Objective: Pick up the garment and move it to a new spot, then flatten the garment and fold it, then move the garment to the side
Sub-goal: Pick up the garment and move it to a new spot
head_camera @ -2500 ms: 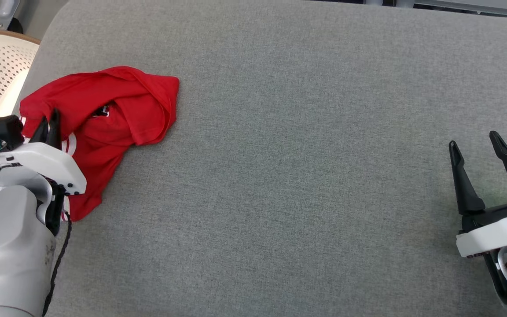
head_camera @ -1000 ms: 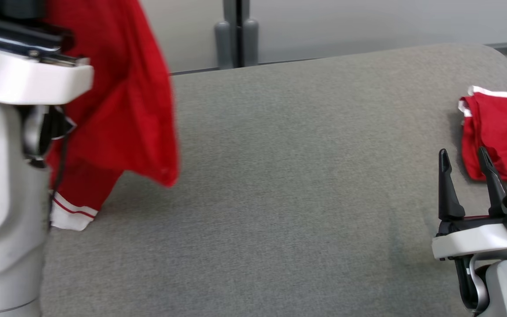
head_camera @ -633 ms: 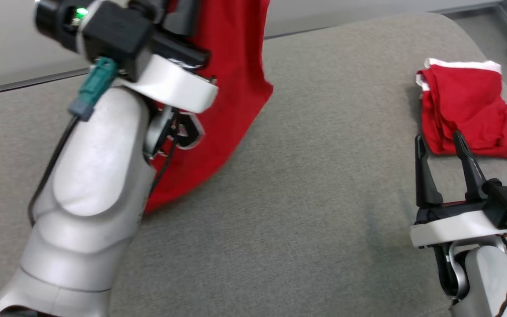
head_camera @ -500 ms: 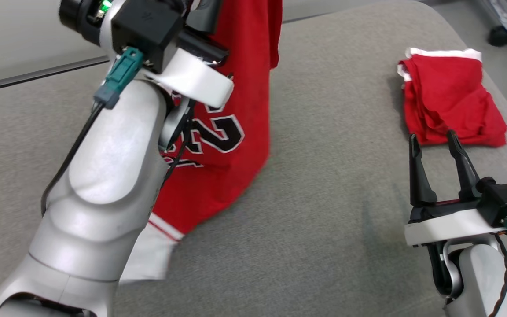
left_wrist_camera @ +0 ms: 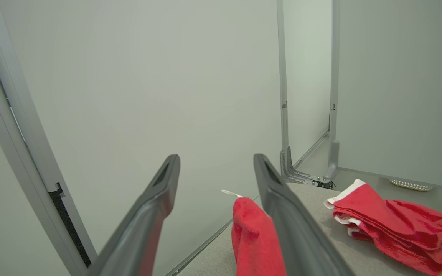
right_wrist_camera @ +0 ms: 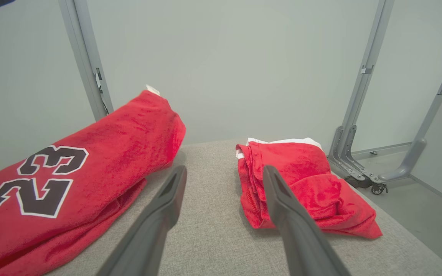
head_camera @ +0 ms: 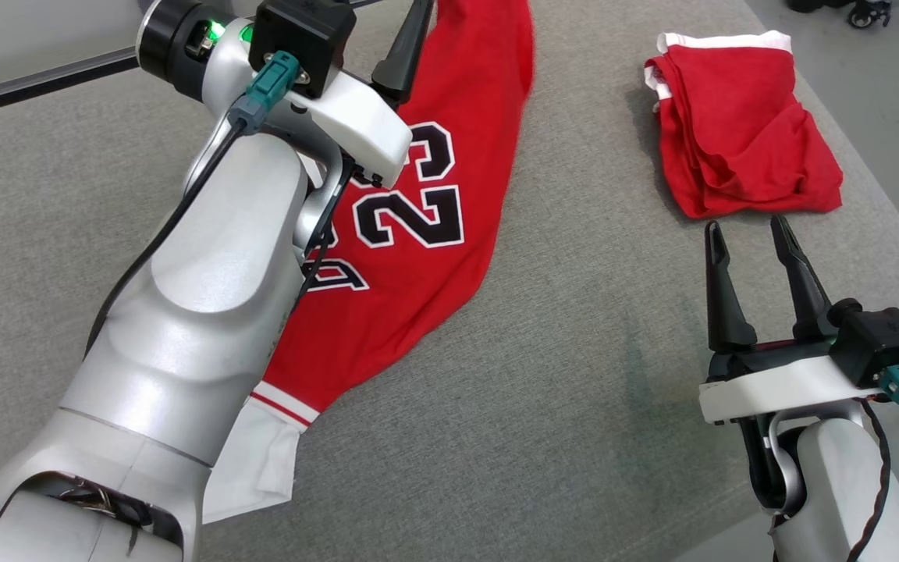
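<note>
A red jersey (head_camera: pixel 418 257) with a black "23" drapes across the grey padded table (head_camera: pixel 574 406), its white-trimmed hem (head_camera: pixel 262 460) by my left forearm. Its upper end (head_camera: pixel 504 47) is blurred beside the one dark finger (head_camera: pixel 406 47) of my left gripper. In the left wrist view my left gripper (left_wrist_camera: pixel 215 168) is open, raised above the table; a red tip of the jersey (left_wrist_camera: pixel 249 234) shows low by the right finger, not pinched. My right gripper (head_camera: pixel 746 226) stands open and empty, apart from the jersey (right_wrist_camera: pixel 71 184), fingers (right_wrist_camera: pixel 282 199) pointing at a folded red garment.
A second red garment (head_camera: pixel 738 133) with white trim lies folded at the table's far right, just beyond my right gripper (right_wrist_camera: pixel 225 172). The table's rounded edge (head_camera: pixel 879 195) drops to the floor there. Grey wall panels and a metal frame post (right_wrist_camera: pixel 359 96) stand behind the table.
The head camera has swung right. My left arm lifted the jersey from the left of the table and carried it across; its upper end is now falling towards the table with the "23" showing.
</note>
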